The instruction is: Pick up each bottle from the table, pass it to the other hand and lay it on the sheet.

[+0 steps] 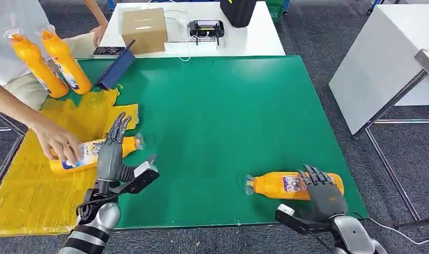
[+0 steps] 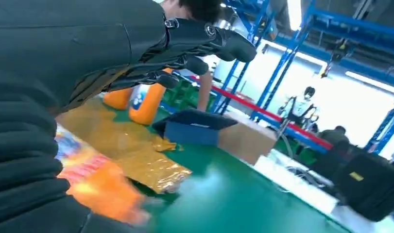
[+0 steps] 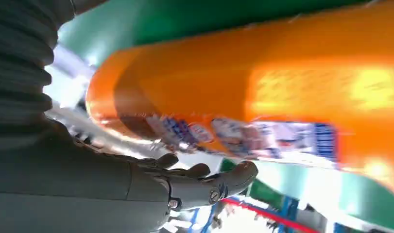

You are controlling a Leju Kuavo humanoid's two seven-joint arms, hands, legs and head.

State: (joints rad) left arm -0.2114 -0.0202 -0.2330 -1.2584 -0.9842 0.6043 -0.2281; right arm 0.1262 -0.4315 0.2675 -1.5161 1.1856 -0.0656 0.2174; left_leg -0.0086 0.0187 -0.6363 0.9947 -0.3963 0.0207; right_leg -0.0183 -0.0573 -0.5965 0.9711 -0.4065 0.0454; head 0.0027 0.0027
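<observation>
My left hand [image 1: 112, 148] hangs over the right edge of the yellow sheet [image 1: 27, 196], fingers straight and spread, holding nothing; the wrist view shows the same loose, extended fingers [image 2: 185, 41]. Directly under those fingers lies a bottle on the sheet [image 1: 90, 153], on its side with its clear cap pointing away from the sheet toward the green mat [image 1: 222, 111]; my fingertips do not touch it but hover above it, and in the head view the hand covers that part of the bottle. A person's hand [image 1: 56, 142] rests on the other end of that same bottle, just beside my fingers. My right hand [image 1: 320, 185] sits over the base end of a second bottle [image 1: 286, 185], which lies on its side on the mat near the table's front edge, cap pointing toward my left. The fingers are stretched flat across it rather than wrapped round it, and in the close view the thumb [image 3: 219, 182] lies beside the orange body with a gap between, so that hand grasps nothing. Farther out past my left hand, two more bottles [image 1: 53, 61] stand upright at the far end of the sheet, next to a blue folder [image 1: 116, 69] and a cardboard box [image 1: 144, 29].
</observation>
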